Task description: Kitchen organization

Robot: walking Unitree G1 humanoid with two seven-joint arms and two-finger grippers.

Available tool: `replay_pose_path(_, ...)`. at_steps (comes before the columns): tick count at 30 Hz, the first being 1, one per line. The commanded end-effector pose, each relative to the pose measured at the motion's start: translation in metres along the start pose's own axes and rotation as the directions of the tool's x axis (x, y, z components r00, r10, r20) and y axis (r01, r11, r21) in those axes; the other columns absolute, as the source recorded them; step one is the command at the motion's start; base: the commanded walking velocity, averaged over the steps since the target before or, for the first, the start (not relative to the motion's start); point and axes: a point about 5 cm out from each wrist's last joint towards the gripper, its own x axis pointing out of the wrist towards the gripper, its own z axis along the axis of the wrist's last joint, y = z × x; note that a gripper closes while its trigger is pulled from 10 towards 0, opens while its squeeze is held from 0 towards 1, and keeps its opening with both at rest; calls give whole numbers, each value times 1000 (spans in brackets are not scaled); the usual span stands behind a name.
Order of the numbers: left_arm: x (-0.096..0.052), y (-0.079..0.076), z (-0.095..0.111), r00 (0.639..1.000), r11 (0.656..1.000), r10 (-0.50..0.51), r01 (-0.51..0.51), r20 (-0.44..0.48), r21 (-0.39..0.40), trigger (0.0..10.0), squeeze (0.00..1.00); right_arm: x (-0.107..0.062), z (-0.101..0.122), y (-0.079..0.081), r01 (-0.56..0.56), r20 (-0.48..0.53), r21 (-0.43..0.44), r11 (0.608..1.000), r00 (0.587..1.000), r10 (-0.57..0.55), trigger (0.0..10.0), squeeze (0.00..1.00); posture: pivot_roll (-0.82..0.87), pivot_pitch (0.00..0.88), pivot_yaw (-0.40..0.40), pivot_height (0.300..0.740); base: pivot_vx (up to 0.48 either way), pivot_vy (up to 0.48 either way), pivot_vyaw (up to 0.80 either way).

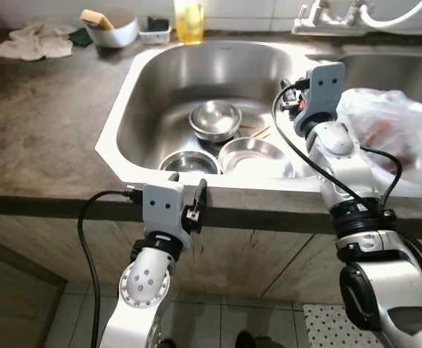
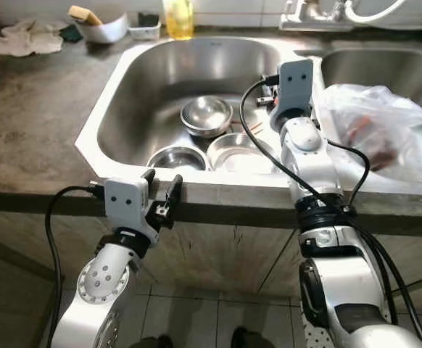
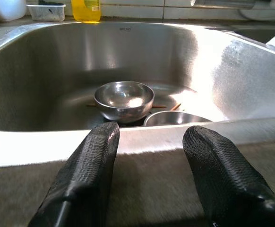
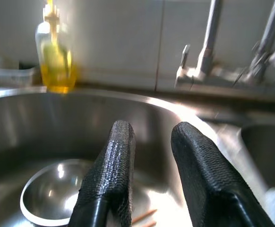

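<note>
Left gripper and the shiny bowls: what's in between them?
The sink's front rim lies between the open left gripper and the bowls, in the left wrist view.

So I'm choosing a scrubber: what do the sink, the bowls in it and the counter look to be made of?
The sink looks like brushed stainless steel, with soft streaky glare. The bowls seem polished steel, with mirror-like highlights. The counter looks like dull grey stone or concrete, mottled and matte; which one, I can't tell.
</note>
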Motion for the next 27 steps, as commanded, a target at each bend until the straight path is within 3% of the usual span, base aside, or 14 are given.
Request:
replay_pose_path(1, -3, -1, -15, 997, 1000, -7, 6, -81, -5, 10000, 0, 3, 13, 4, -18, 40, -15, 1000, 999, 18, 10000, 0, 69, 162, -36, 740, 0, 0, 0)
replay_pose_path(16, 2, 5, -16, 998, 1000, -4, 5, -60, 4, 10000, 0, -21, 28, 10, -78, 76, -48, 996, 994, 82, 10000, 0, 65, 148, -32, 740, 0, 0, 0)
replay_pose_path(18, 4, 6, -16, 999, 1000, -8, 8, -50, 7, 10000, 0, -39, 25, 11, -85, 72, -65, 994, 993, 89, 10000, 0, 61, 140, -29, 740, 0, 0, 0)
replay_pose_path(23, 6, 7, -17, 999, 1000, -10, 11, -47, 10, 10000, 0, -56, 16, 10, -79, 60, -39, 996, 995, 81, 10000, 0, 52, 132, -18, 740, 0, 0, 0)
replay_pose_path(27, 8, 9, -15, 999, 1000, -9, 9, -33, 17, 10000, 0, -80, 14, 8, -57, 86, -51, 997, 994, 61, 10000, 0, 49, 119, -11, 740, 0, 0, 0)
